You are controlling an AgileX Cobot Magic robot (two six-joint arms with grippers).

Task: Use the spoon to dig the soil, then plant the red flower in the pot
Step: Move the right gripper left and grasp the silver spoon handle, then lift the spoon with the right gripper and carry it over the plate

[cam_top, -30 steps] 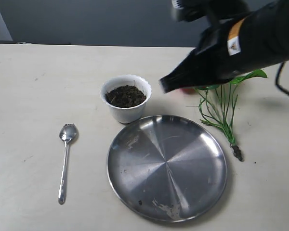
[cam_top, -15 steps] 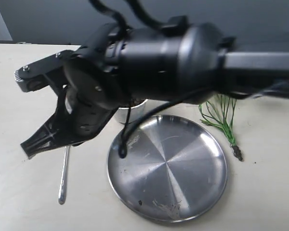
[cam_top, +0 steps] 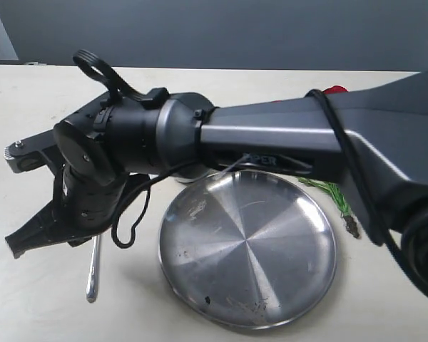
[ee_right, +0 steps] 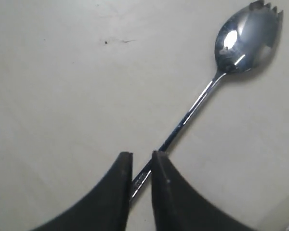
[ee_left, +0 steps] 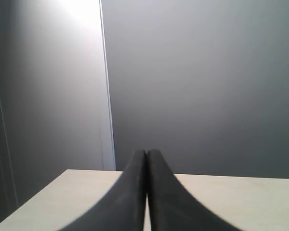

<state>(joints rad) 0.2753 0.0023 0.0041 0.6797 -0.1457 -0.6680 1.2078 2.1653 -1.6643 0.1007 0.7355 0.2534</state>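
Bare counter (ee_right: pixel 62 86) lies all around the spoon (ee_right: pixel 202 96); the big plate (cam_top: pixel 247 248) sits just beside it.

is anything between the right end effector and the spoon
Nothing visible. In the right wrist view the right end effector sits directly over the spoon, whose thin handle runs into the narrow gap between the fingers, with only bare table around it.
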